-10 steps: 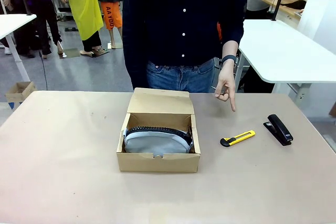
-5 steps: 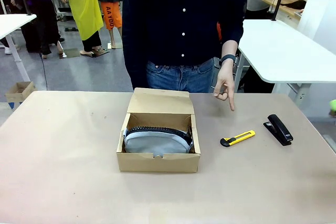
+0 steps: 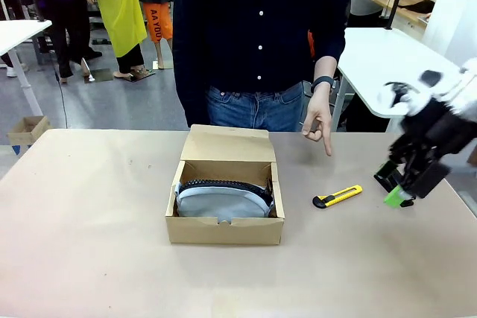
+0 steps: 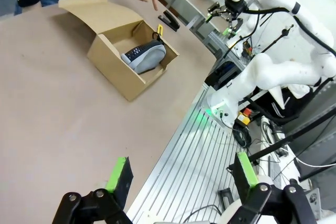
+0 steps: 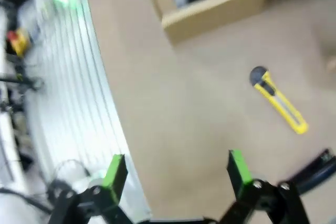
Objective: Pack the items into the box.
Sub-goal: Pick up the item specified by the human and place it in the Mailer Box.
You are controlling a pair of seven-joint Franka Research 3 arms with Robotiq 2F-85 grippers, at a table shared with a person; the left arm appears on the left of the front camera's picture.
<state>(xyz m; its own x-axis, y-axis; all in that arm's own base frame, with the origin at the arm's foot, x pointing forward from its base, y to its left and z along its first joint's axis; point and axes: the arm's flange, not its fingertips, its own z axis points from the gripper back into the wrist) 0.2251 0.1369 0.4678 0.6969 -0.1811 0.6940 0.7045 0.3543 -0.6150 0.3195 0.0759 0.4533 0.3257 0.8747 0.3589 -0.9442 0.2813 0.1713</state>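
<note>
We see a black stapler point(image 4: 169, 21) lying flat near the right end of the tan surface point(image 3: 89, 243). Behind the surface stands a person point(image 3: 261, 27) in a dark buttoned shirt and jeans. Farther off we make out a white table point(image 3: 402, 72), a small carton point(image 3: 26, 129) on the floor point(image 3: 127, 106) and a yellow garment point(image 3: 119, 5)

Black letters, roughly "AAYOU", run down an orange garment point(image 3: 158, 20) in the far background

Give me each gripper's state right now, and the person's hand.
Left gripper: open, empty.
Right gripper: open, empty.
Person's hand: empty, pointing down toward the knife.
</note>
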